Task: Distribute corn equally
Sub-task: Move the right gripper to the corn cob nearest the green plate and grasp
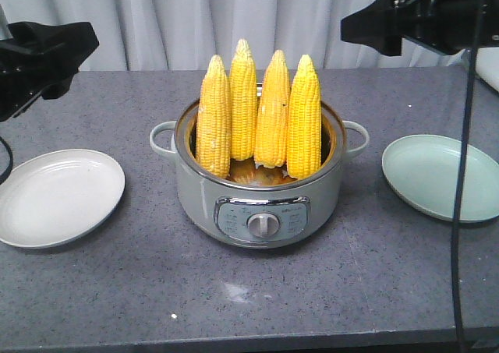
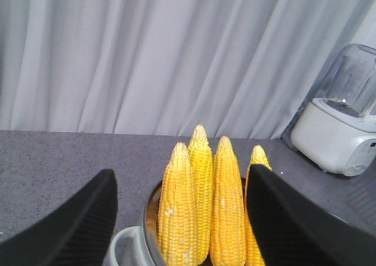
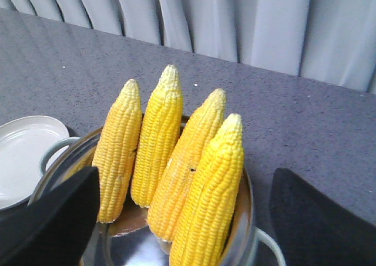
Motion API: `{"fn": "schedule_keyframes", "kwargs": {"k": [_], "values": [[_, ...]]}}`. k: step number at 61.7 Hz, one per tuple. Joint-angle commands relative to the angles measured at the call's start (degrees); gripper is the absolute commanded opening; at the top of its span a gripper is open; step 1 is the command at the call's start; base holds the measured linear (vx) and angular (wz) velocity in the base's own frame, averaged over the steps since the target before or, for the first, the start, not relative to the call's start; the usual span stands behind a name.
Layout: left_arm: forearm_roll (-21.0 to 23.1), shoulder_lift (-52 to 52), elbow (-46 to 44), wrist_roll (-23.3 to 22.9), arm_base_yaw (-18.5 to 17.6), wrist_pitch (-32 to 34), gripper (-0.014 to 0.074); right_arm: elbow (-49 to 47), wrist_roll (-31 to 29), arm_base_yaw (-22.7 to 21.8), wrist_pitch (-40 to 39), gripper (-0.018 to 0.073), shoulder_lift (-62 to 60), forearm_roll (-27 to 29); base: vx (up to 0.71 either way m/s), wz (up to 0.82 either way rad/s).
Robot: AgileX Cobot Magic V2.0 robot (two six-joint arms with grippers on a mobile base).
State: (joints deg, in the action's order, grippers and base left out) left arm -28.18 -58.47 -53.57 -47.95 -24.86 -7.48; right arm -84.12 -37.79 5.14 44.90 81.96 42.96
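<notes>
Corn (image 1: 273, 111), 4 cobs upright in cooker (image 1: 260, 205) at centre of table (image 1: 117, 291); left gripper (image 2: 182, 173), right gripper (image 3: 187, 173) spread: I plan 2 each for white plate (image 1: 58, 197), green plate (image 1: 440, 174).

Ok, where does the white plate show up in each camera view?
Front view: white plate at picture left, beside the electric cooker.
Left wrist view: not in it.
Right wrist view: lower-left edge, partly behind the electric cooker's handle.
Shared landmark: the four upright corn cobs in the electric cooker.

Speckled grey surface (image 1: 117, 291), pleated pale curtain (image 2: 147, 54) at 12 o'clock, white blender (image 2: 343, 131) toward 2 o'clock.
</notes>
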Motion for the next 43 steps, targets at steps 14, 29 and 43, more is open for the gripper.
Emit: {"fn": "schedule_keyframes", "kwargs": {"k": [14,29,43], "values": [[0.02,0.68,-1.99,0.05,-0.22,3.01,0.0465,-4.04,-7.43,-0.27,-6.45,0.0578,10.46,13.44,0.00,0.00],[0.02,0.68,-1.99,0.05,-0.22,0.90,0.0465,-4.04,-12.04,-0.07,-9.83,0.0578,14.29,19.74,0.00,0.00],[0.02,0.68,-1.99,0.05,-0.22,0.47,0.0465,-3.98,-15.45,2.71,-15.11,0.0578,15.43,20.80,0.00,0.00]]}}
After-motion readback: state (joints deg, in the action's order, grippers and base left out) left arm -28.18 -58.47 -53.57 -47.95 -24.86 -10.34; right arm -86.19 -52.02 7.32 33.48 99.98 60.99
